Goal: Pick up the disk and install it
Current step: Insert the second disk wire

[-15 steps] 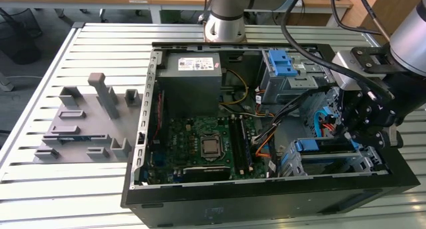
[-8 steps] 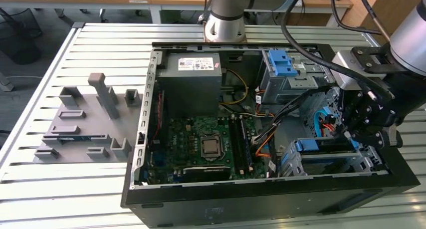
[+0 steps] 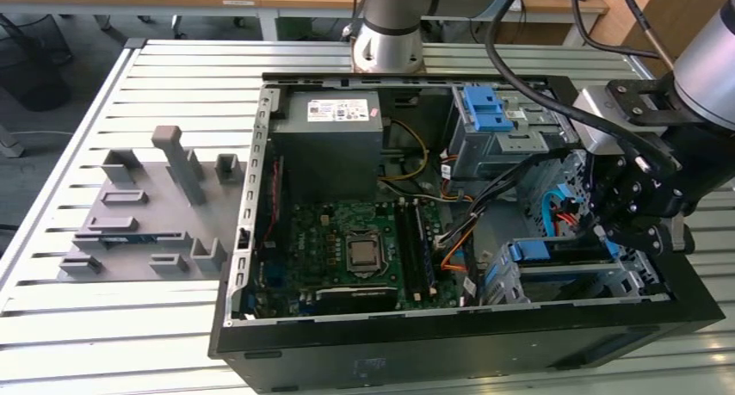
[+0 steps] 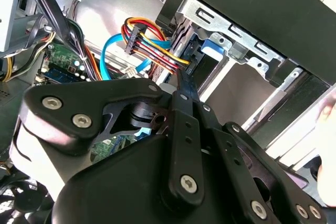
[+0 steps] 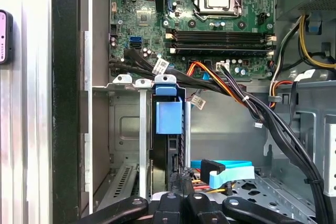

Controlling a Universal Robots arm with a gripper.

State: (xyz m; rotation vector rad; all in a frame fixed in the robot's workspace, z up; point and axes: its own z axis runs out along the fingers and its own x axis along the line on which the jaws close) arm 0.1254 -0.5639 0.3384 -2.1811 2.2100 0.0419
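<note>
One open computer case (image 3: 271,197) lies on its side on the slatted metal tabletop (image 3: 138,326). One grey moulded fixture (image 3: 144,210) sits at its 9 o'clock, apart from it. In the exterior view, one grey power supply (image 3: 333,124) at the case's 10 o'clock carries one white sticker with a red mark; the print is too small to read. One green motherboard (image 3: 344,249) with one processor socket (image 3: 363,253) lies at 8 o'clock. One light-blue latch (image 3: 487,109) tops the cage at 1 o'clock. The disk (image 3: 563,250) stands on edge in the metal drive cage (image 3: 626,279) at the case's 4 o'clock corner. Its blue rail frame shows, and no label is visible; in the first wrist view the disk's (image 5: 169,116) blue tab sits between the cage uprights. One tool (image 3: 620,227) hangs inside the case just above that cage, beside one blue flat cable (image 5: 231,170) and one orange-red-yellow wire bundle (image 4: 149,43). Tool state: shut; cannot tell whether it touches the disk.
</note>
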